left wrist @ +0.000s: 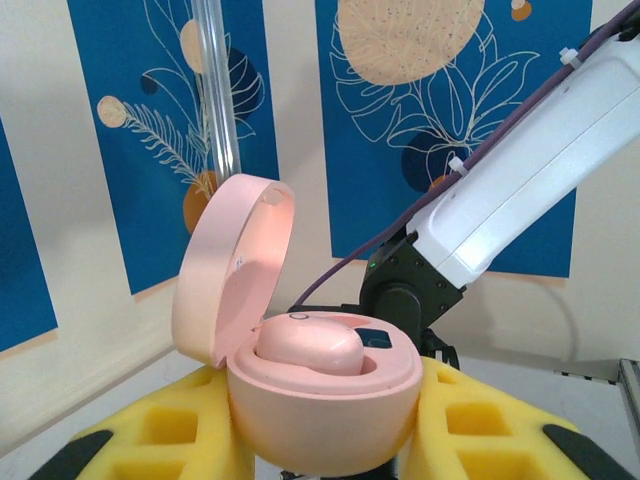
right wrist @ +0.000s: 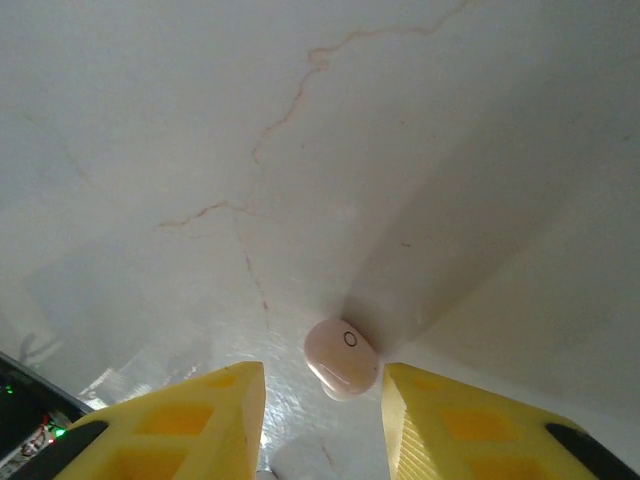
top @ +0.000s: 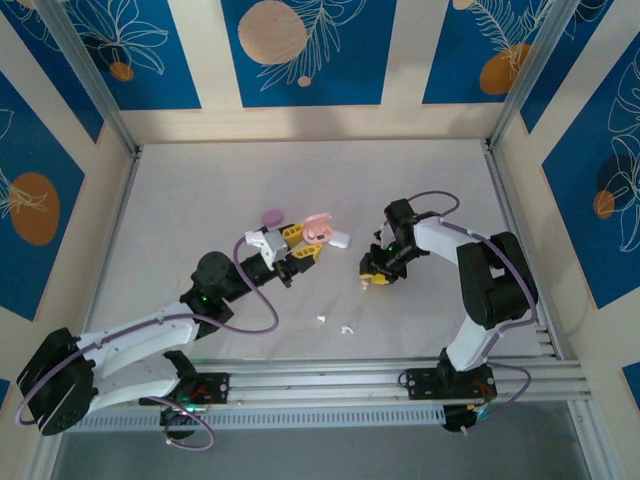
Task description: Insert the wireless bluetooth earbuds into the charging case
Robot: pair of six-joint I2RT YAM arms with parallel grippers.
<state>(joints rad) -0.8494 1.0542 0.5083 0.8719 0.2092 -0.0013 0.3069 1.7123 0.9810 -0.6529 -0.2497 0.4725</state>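
White buds (top: 322, 320) too small to detail — right tool (right wrist: 321, 400) cut off below.

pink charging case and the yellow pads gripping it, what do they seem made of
Pink charging case: likely moulded plastic with a smooth satin finish, going by the soft, even sheen on its open lid. Yellow pads of the left end effector: probably foam or soft rubber, matte, with square moulded pockets.

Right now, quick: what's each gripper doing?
Left gripper: closed on the open pink charging case.
Right gripper: open, straddling a pink earbud.
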